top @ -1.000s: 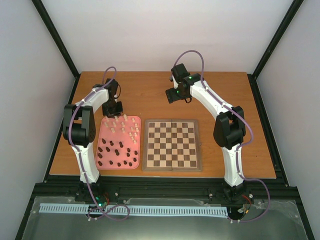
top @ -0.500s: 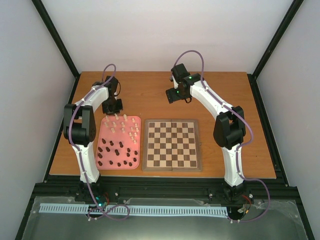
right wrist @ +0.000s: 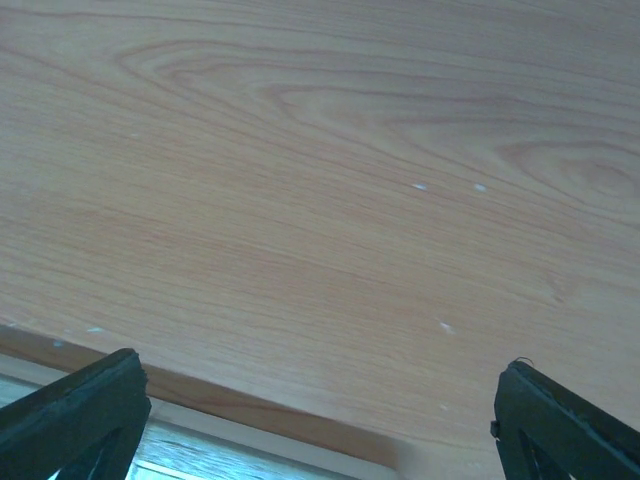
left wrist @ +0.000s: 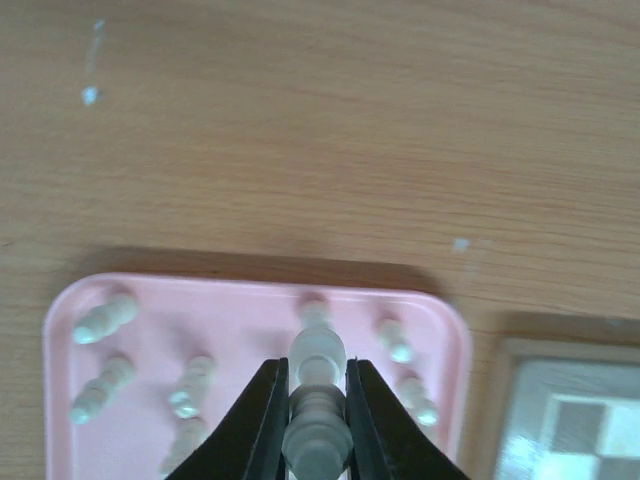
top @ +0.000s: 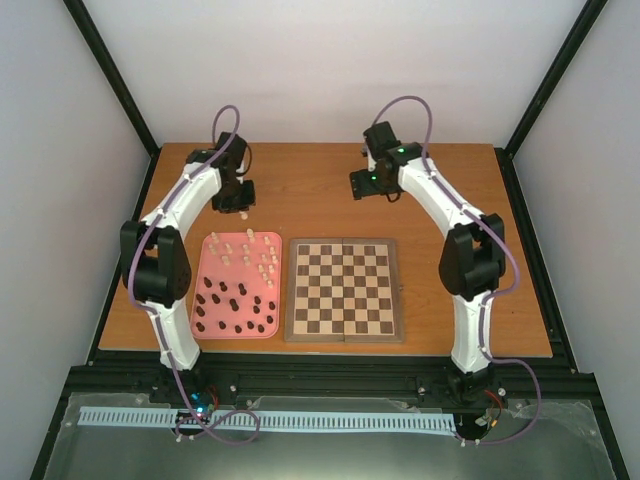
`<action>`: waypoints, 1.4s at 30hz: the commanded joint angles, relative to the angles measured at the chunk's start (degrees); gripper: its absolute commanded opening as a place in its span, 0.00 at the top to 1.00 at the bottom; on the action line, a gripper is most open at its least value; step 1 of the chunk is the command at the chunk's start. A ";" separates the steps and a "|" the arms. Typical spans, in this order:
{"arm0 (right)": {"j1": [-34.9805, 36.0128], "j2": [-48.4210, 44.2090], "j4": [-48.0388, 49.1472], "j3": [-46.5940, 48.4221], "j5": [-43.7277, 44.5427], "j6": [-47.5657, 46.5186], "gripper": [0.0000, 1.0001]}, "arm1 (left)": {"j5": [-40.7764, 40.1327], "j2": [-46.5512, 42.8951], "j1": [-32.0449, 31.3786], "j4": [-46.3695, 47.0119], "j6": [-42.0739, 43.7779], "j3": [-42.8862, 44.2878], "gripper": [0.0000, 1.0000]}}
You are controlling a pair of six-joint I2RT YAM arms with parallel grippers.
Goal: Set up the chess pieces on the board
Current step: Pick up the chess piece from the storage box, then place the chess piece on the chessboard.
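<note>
My left gripper [left wrist: 316, 368] is shut on a cream-white chess piece [left wrist: 318, 350], held upright between the black fingers above the far edge of the pink tray [left wrist: 250, 292]. In the top view the left gripper [top: 237, 206] hangs just beyond the tray [top: 197, 290]. Several white pieces [top: 252, 255] stand on the tray's far half and several dark pieces [top: 236, 305] on its near half. The board [top: 291, 290] lies right of the tray with no pieces on it. My right gripper [top: 363, 189] is open over bare table beyond the board, its fingers wide apart around nothing [right wrist: 315, 405].
The board's corner [left wrist: 565, 410] shows at the lower right of the left wrist view. The board's edge [right wrist: 250, 405] crosses the bottom left of the right wrist view. Black frame rails [top: 130, 110] run along the table's sides.
The left gripper closed on a white piece and rose, moving away from the tray toward the far side. The right arm shifted slightly right, still open.
</note>
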 commanded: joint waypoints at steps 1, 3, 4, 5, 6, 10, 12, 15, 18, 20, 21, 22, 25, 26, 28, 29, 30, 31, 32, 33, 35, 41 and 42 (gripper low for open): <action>-4.05 -5.75 0.38 -4.22 0.36 3.33 0.05 | 2.24 -3.65 -4.97 -1.00 1.40 3.86 0.99; -5.83 -7.12 0.78 -6.30 0.15 4.19 0.04 | 3.19 -4.27 -7.58 -0.85 1.67 4.49 0.99; -6.60 -7.72 1.07 -7.60 0.18 4.44 0.03 | 3.54 -4.36 -9.03 -1.01 2.00 5.05 0.99; -7.35 -8.47 1.35 -8.81 0.28 4.73 0.03 | 4.13 -4.30 -10.53 -1.19 2.30 5.61 0.99; -8.04 -9.11 1.73 -10.14 0.33 4.85 0.01 | 4.93 -4.22 -12.08 -1.33 2.56 6.07 0.99; -10.20 -11.62 2.80 -15.02 0.72 4.95 0.00 | 8.17 -3.08 -18.79 -0.62 4.01 7.93 0.99; -11.80 -12.79 3.22 -17.01 1.03 5.20 0.00 | 8.29 -1.45 -22.54 -0.74 4.78 10.08 0.99; -13.45 -14.02 3.76 -19.46 0.53 5.35 0.00 | 8.21 3.13 -27.40 -2.79 6.14 16.26 0.99; -14.92 -14.95 3.79 -21.50 -0.26 5.09 0.00 | 8.42 9.17 -32.36 -5.89 8.00 24.18 0.99; -15.69 -15.78 3.93 -22.69 -0.56 4.93 0.00 | 8.50 12.36 -35.01 -7.81 8.79 28.72 0.99; -15.98 -16.29 4.09 -23.33 -0.51 4.84 0.00 | 8.94 13.11 -36.08 -7.73 8.73 29.57 0.99; -16.19 -16.68 4.27 -23.86 -0.39 4.75 0.00 | 9.71 13.54 -36.96 -7.27 8.51 29.66 0.99; -16.63 -17.96 4.34 -24.88 -0.16 4.27 0.00 | 10.82 15.46 -38.99 -7.39 8.13 30.91 0.99; -16.88 -18.23 4.34 -25.16 -0.01 4.15 0.00 | 10.71 15.93 -39.63 -7.36 8.11 31.25 0.99; -17.23 -18.76 4.53 -25.84 -0.06 3.95 0.00 | 10.26 16.66 -40.96 -7.00 8.09 31.60 0.99; -17.41 -19.11 4.64 -26.15 -0.14 3.94 0.00 | 9.93 16.95 -41.68 -7.02 8.06 31.80 0.99; -17.53 -19.25 4.73 -26.41 -0.24 3.86 0.00 | 9.77 17.19 -42.29 -7.16 8.26 32.07 0.99; -17.67 -19.49 4.75 -26.72 -0.37 3.85 0.00 | 9.56 17.40 -42.86 -7.33 8.41 32.22 0.99; -17.74 -19.78 4.84 -27.04 -0.45 3.85 0.00 | 9.44 17.42 -43.41 -7.58 8.41 32.20 0.99; -17.81 -20.07 4.99 -27.29 -0.51 3.96 0.00 | 9.43 17.30 -43.70 -7.85 8.41 32.06 0.99; -17.83 -20.58 5.21 -28.02 -0.60 3.98 0.00 | 9.43 16.51 -44.23 -7.97 8.33 30.90 0.99; -17.83 -21.98 6.25 -30.58 -0.18 4.47 0.00 | 7.36 13.17 -45.69 -4.25 7.14 23.52 0.99; -17.83 -22.01 6.32 -30.86 -0.16 4.51 0.00 | 6.46 12.90 -46.06 -3.39 6.83 22.33 0.99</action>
